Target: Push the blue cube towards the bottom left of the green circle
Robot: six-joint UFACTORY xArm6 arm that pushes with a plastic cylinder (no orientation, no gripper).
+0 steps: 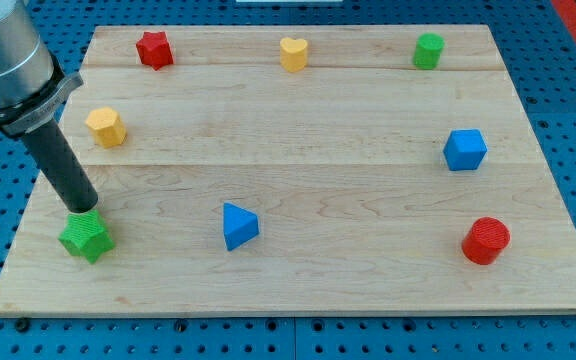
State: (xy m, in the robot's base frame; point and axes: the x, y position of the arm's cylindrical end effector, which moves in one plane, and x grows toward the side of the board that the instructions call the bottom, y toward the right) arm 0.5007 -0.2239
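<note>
No text, label, brand, number or sign can be read anywhere in the camera view, neither on the wooden board nor on any of the coloured blocks lying upon it

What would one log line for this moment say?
tip: at green star, view's bottom left | blue cube: far right, untouched | green circle: top right, above cube | push: not begun

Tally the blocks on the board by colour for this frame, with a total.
Red: 2, the red star and the red cylinder
Yellow: 2, the yellow heart and the yellow hexagon
Green: 2, the green circle and the green star
Blue: 2, the blue cube and the blue triangle
Total: 8
</note>
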